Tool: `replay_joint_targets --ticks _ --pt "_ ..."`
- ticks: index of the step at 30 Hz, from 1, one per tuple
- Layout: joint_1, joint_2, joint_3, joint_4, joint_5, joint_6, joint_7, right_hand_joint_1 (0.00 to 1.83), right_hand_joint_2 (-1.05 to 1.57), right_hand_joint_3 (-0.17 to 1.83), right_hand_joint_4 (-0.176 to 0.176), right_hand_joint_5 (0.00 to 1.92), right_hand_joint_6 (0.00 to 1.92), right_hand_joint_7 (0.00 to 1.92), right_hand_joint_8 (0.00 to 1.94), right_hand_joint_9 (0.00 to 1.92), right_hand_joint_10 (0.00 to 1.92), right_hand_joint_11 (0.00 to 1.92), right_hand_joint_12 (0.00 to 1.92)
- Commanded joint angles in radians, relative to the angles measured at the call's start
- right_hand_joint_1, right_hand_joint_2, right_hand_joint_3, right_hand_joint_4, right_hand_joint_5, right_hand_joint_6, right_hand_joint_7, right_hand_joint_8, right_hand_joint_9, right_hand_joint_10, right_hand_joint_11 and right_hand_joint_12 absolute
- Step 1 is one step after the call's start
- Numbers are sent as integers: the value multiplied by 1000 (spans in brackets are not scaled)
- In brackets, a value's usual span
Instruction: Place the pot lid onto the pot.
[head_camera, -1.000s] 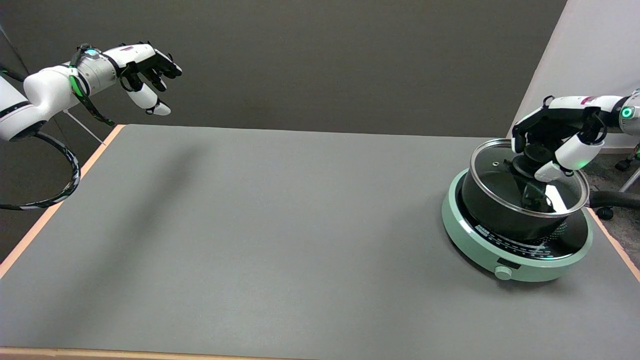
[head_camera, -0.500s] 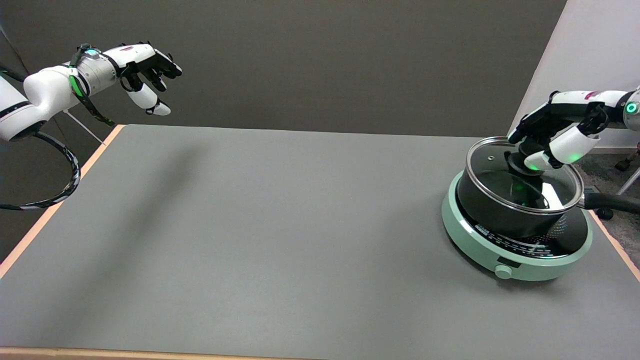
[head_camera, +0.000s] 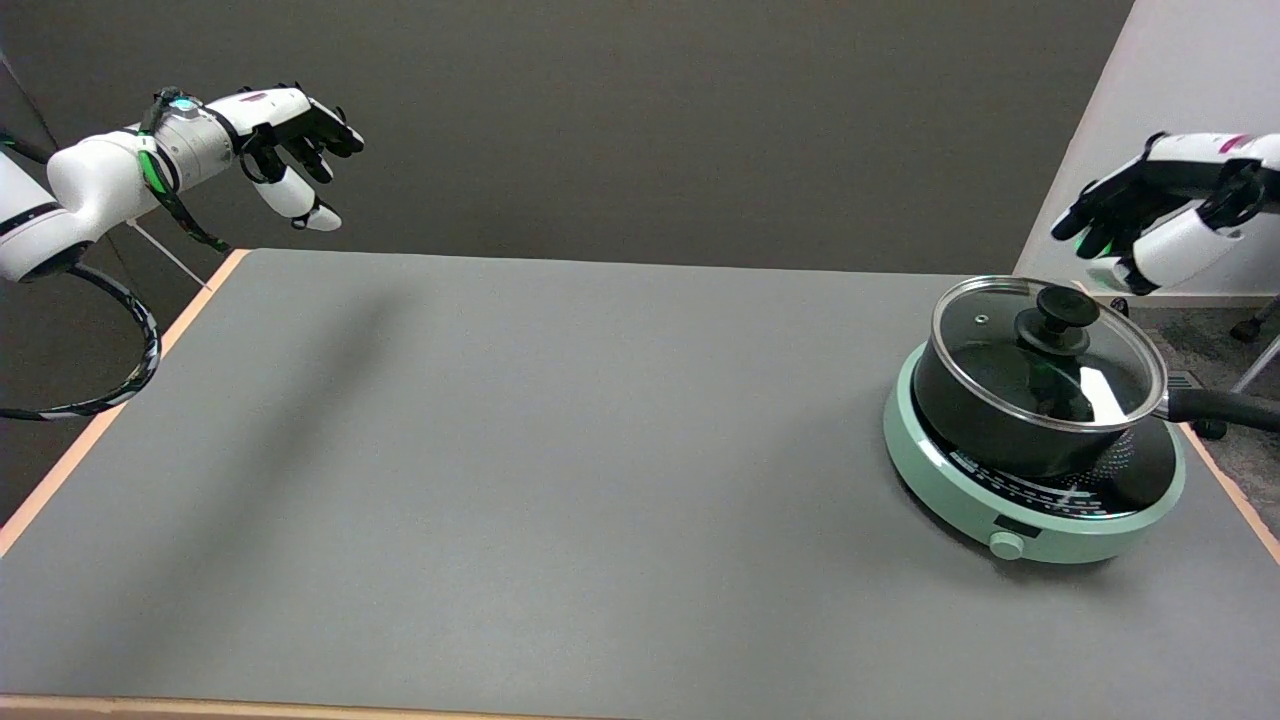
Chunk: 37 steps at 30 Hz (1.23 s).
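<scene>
Glass pot lid now sits on pot, apparently seated flush, though far rim is hard to read. Your right hand has let go of knob, lifted clear up-right, fingers spread, holding nothing. Placement looks done; pot rests on green cooker.

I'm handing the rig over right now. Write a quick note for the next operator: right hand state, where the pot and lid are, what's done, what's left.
Right hand: open, holding nothing, in the air above and to the right of the pot, clear of the lid knob.
Glass lid: sitting on the black pot, looks level and seated all round.
Pot: on the green cooktop at the table's right end, handle pointing right.
Done: lid placed and let go.
Left: nothing on the lid itself; just move the right arm away, avoiding the knob and handle.
</scene>
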Motion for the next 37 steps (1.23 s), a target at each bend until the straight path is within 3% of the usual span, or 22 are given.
replay_joint_targets --ticks 1,7,10,13,20,24,29,32,37 --pt "-10 2 71 1 -24 3 -19 1102 675 891 -46 617 298 726 532 614 1049 4 1521" --pt "-7 3 78 1 -19 22 -19 1093 682 881 -44 614 297 722 527 612 1044 8 1519" --pt "-20 -4 82 3 12 117 -19 1087 667 920 -49 592 296 681 564 577 1050 -1 1489" --pt "-56 -17 82 1 85 297 -21 1129 653 906 -48 574 262 581 554 455 1047 -1 1365" --pt "-184 -71 46 2 278 766 -114 1074 638 926 -28 583 283 684 419 597 842 2 1474" --pt "-221 -99 -75 3 342 1081 -122 982 642 913 -10 607 286 747 364 684 780 76 1478" --pt "-216 -101 -279 1 311 1417 -122 880 658 869 37 663 343 849 361 792 780 277 1464" --pt "-198 -90 -351 3 286 1481 -112 843 663 856 48 678 369 877 384 818 800 407 1442" --pt "-90 -46 -559 3 284 1564 -80 845 644 879 45 671 387 876 401 821 815 446 1443"
